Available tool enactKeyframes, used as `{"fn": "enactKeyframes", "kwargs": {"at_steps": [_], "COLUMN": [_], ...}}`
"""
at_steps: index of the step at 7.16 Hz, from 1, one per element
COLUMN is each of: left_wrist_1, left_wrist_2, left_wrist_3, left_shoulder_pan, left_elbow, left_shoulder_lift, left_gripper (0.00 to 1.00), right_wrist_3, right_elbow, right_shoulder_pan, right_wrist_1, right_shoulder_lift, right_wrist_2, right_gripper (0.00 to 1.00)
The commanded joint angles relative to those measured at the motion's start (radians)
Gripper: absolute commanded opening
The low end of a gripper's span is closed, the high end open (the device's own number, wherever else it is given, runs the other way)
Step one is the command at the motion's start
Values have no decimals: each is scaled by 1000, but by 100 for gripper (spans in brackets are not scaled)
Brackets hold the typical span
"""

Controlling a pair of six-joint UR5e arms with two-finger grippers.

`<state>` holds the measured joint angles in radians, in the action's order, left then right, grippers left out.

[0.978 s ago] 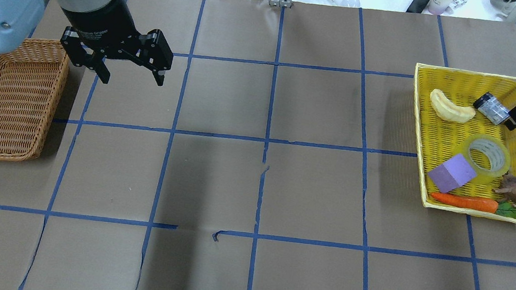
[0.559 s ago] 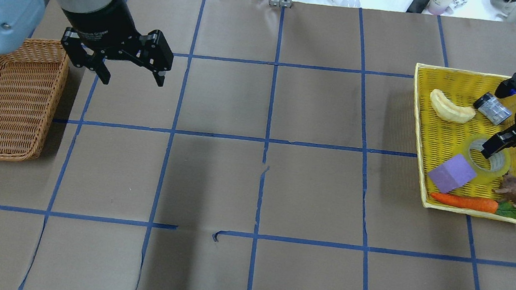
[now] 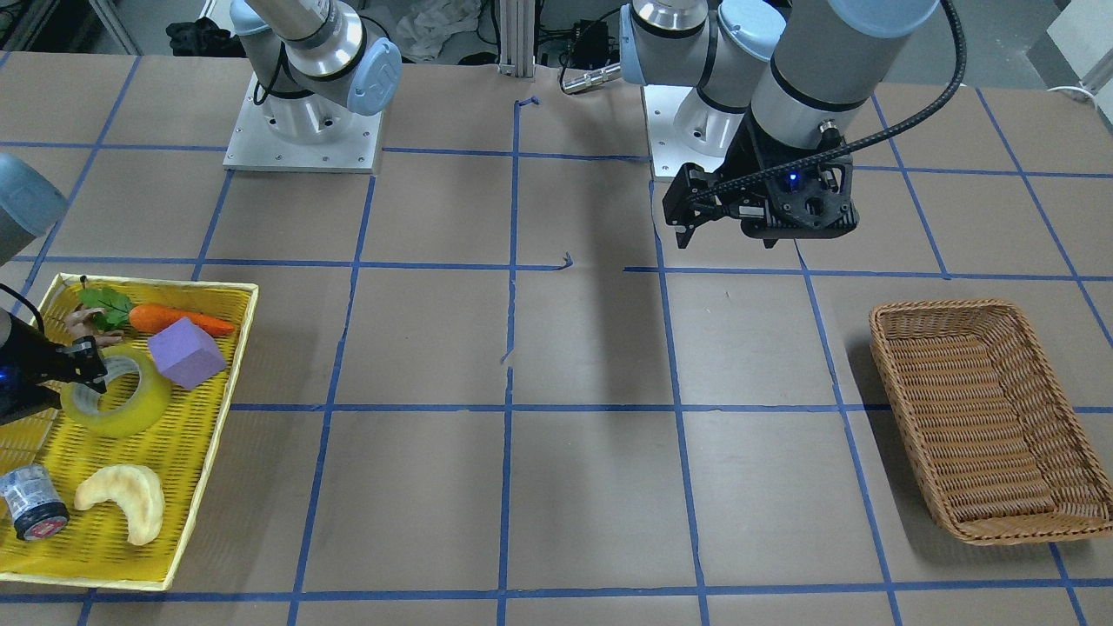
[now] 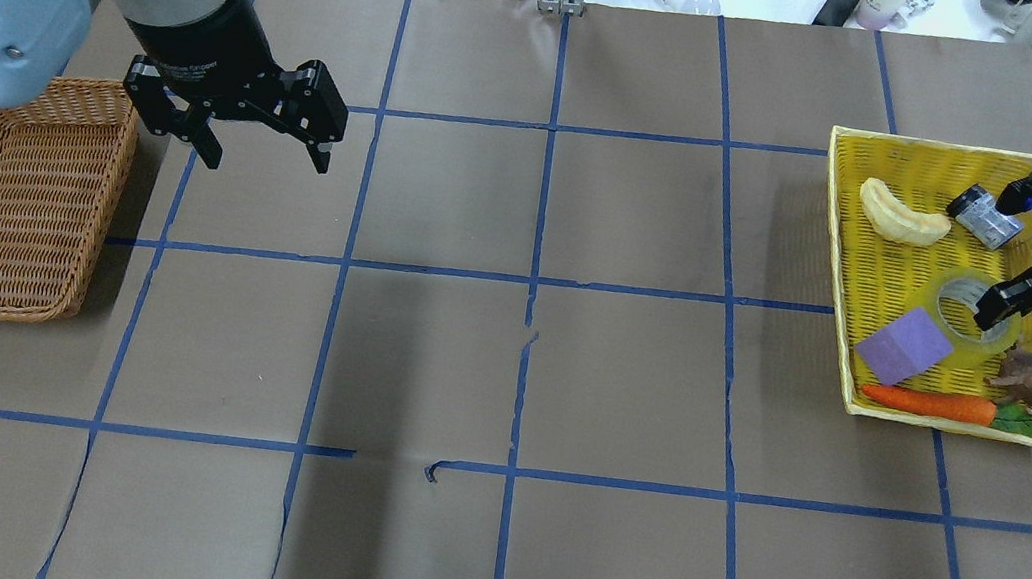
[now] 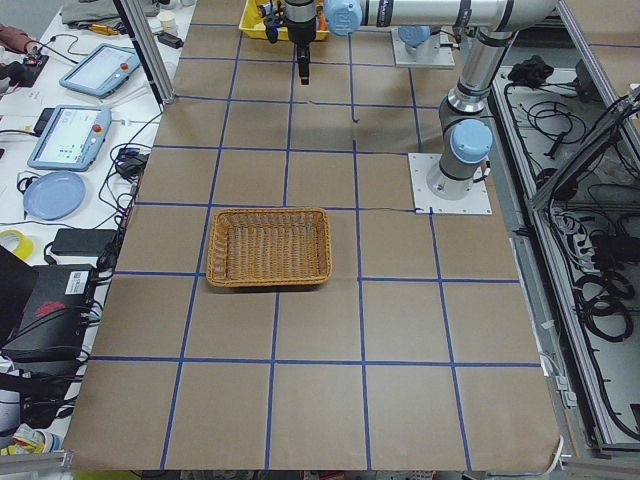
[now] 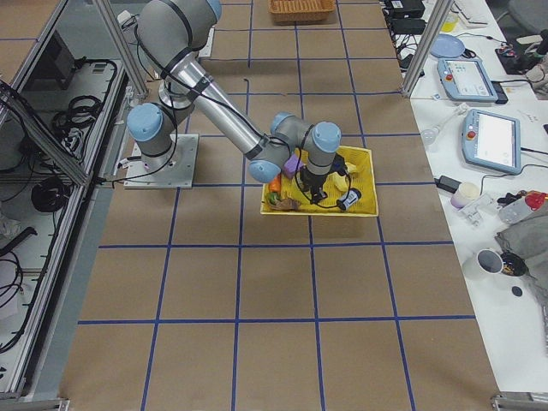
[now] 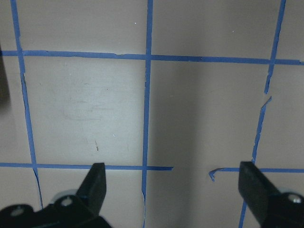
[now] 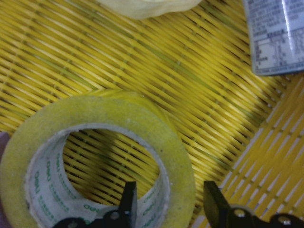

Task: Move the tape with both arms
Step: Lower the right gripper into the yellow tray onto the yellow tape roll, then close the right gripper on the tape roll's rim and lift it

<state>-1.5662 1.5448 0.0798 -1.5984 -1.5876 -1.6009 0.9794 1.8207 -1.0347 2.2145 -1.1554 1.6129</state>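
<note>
The tape [image 4: 978, 346] is a yellow-green roll lying flat in the yellow tray [image 4: 899, 152] at the right. It also shows in the front view [image 3: 130, 419] and fills the right wrist view [image 8: 142, 118]. My right gripper [image 4: 998, 312] is open and low over the roll. It straddles the roll's wall, with one finger inside the whitish core and the other outside. My left gripper [image 4: 262, 158] is open and empty, hovering above the table beside the wicker basket [image 4: 5, 187]. The left wrist view shows its spread gripper [image 7: 173, 190] over bare paper.
The tray also holds a purple cube [image 4: 904, 346] touching the tape, a carrot [image 4: 929, 402], a toy animal [image 4: 1027, 387], a banana-shaped piece [image 4: 902, 215] and a grey can [image 4: 986, 216]. Brown paper with a blue tape grid covers the table between tray and basket.
My right gripper has moved from beside the grey can at the tray's far side down onto the tape, with one finger now in its core. The left arm has not moved.
</note>
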Motion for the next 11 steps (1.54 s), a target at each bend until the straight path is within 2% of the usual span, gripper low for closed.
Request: {"fn": "enactKeyframes", "kwargs": {"at_steps": [1,4,5,6,8,11], "left_wrist_1": [0,0,0,0,0,0], "left_wrist_2": [-2,-6,-6,-5,-2,0], "left_wrist_3": [0,2,2,0,0,0], "left_shoulder_pan": [0,0,0,0,2,2], "left_elbow": [0,0,0,0,0,0], "left_shoulder_lift": [-1,-1,-1,-1,-1,-2], "left_gripper": [100,100,100,100,100,100], "right_wrist_3": [-1,-7,-21,-77,-228,-668], "right_elbow": [-4,-27,-109,-204,-291,-302], "right_shoulder_pan": [1,1,-13,-33,-189,-439], "right_wrist_1": [-2,-18,-103,-237,-291,-282], "right_shoulder_lift": [-3,-13,-38,-46,-52,-43], "right_wrist_2": [2,-7,-10,-14,-16,-36], "right_gripper": [0,0,0,0,0,0]}}
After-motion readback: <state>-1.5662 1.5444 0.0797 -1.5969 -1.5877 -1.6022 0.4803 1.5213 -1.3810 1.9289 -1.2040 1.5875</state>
